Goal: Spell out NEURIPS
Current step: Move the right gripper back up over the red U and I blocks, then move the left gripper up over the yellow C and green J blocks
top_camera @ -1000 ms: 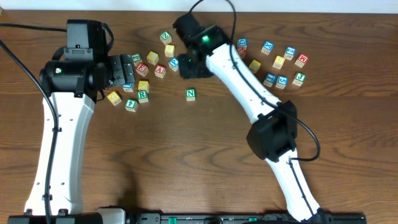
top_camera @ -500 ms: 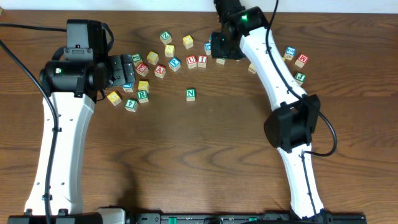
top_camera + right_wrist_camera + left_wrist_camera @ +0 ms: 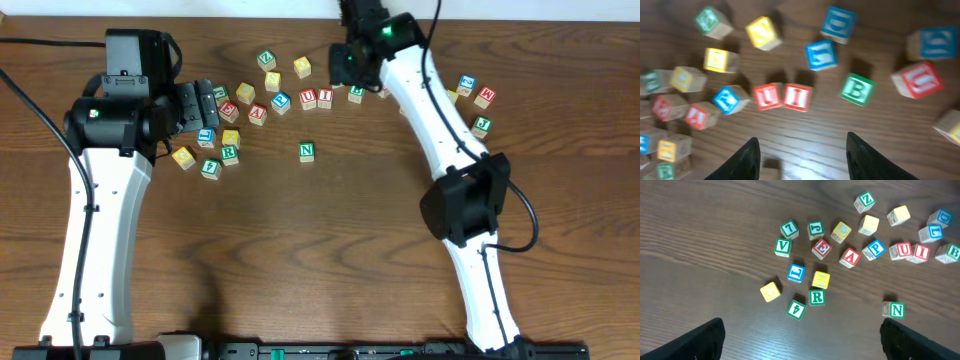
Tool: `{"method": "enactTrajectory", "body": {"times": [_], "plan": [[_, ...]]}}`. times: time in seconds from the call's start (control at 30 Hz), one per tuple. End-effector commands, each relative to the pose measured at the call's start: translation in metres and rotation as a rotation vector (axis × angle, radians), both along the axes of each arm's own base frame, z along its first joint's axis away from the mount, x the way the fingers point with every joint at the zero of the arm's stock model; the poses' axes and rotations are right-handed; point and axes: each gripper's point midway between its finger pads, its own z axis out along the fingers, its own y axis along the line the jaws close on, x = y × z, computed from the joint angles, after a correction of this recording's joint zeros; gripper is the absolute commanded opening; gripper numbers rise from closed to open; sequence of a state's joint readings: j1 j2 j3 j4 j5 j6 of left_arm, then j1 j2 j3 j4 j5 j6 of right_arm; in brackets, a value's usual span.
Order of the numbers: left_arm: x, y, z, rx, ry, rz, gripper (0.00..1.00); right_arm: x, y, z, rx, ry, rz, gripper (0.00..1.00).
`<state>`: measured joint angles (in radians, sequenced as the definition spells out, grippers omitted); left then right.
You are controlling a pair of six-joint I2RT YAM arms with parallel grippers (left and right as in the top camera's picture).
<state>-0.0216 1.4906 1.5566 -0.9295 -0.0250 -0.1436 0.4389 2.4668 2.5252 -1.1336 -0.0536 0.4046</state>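
NEURIPS cubes lie scattered and are not yet in a row. N [image 3: 306, 151] sits alone near the middle of the table [image 3: 300, 250]. Red U [image 3: 308, 97] and I [image 3: 325, 95] touch side by side further back, and E [image 3: 821, 248], P [image 3: 875, 248] and R [image 3: 816, 297] are in the crowd at the left. The right gripper [image 3: 802, 142] is near the U and I pair, with its jaws spread and nothing between them. The left gripper [image 3: 802, 330] is also spread wide and empty. I think the danger is this contact: closing on I can push U, or the green B [image 3: 857, 89] beside it. Also, the S is hard to make out, so a wrong cube may be taken.
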Motion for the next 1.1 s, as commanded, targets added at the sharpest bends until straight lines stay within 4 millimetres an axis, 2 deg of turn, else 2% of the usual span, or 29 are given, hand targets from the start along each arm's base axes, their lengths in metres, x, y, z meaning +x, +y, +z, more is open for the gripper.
{"method": "enactTrajectory", "body": {"times": [0.0, 0.3, 0.47, 0.7, 0.77, 0.87, 0.9, 1.07], "plan": [[0.002, 0.016, 0.0, -0.012, -0.01, 0.119, 0.97, -0.006, 0.025, 0.005, 0.015, -0.028, 0.056, 0.5], [0.008, 0.031, 0.005, -0.036, -0.048, 0.187, 0.98, -0.013, 0.064, 0.003, 0.04, -0.067, 0.115, 0.51], [0.012, 0.033, 0.008, -0.037, -0.069, 0.19, 0.98, -0.02, 0.081, -0.001, 0.054, -0.063, 0.122, 0.51], [0.017, 0.033, -0.012, -0.034, -0.01, 0.19, 0.98, -0.022, 0.091, 0.002, 0.08, -0.072, 0.131, 0.52], [0.023, 0.026, -0.022, -0.036, 0.015, 0.121, 0.97, -0.021, 0.09, 0.001, 0.077, -0.072, 0.121, 0.52], [0.037, -0.008, -0.037, -0.07, 0.034, -0.175, 0.98, -0.017, 0.081, 0.001, 0.075, -0.065, 0.106, 0.52], [0.044, -0.017, -0.043, -0.094, 0.029, -0.23, 0.98, -0.014, 0.073, 0.004, 0.08, -0.058, 0.095, 0.52], [0.07, -0.017, -0.07, -0.098, 0.038, -0.244, 0.98, -0.004, 0.023, 0.016, 0.06, -0.03, 0.021, 0.52]]}}
